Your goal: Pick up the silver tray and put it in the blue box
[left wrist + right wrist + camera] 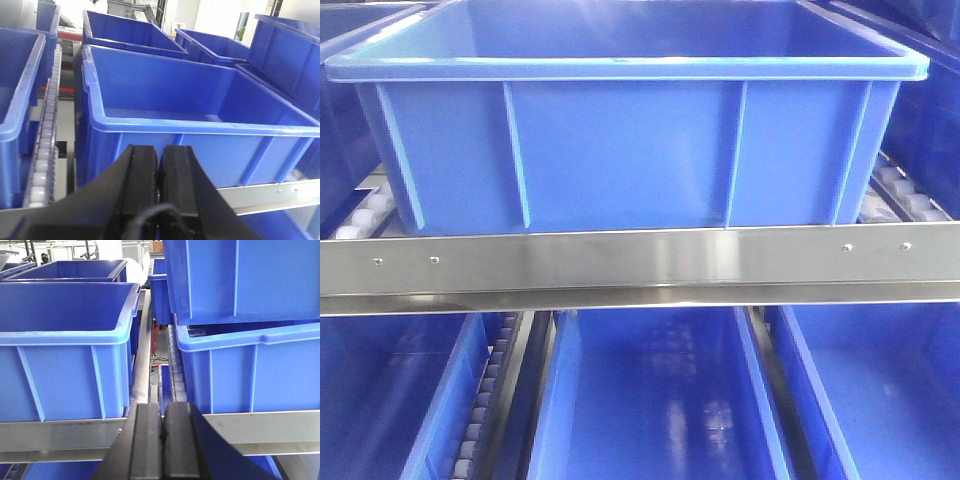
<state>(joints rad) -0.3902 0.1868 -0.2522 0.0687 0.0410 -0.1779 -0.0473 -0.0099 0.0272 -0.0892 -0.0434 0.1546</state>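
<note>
The blue box (620,140) fills the front view, standing on the rack shelf with its ribbed wall facing me and nothing visible inside. The same blue box (200,100) lies just beyond my left gripper (160,162), whose black fingers are pressed together, shut on nothing, below the box's near rim. In the right wrist view the blue box (65,340) is at the left, and my right gripper (162,415) is shut and empty, in front of the gap between two crates. The silver tray is out of view in every frame.
A steel rail (640,265) runs across the shelf front under the box. Roller tracks (42,150) flank it. More blue crates (250,365) stand beside, behind and stacked at the right, and others sit on the lower shelf (650,400).
</note>
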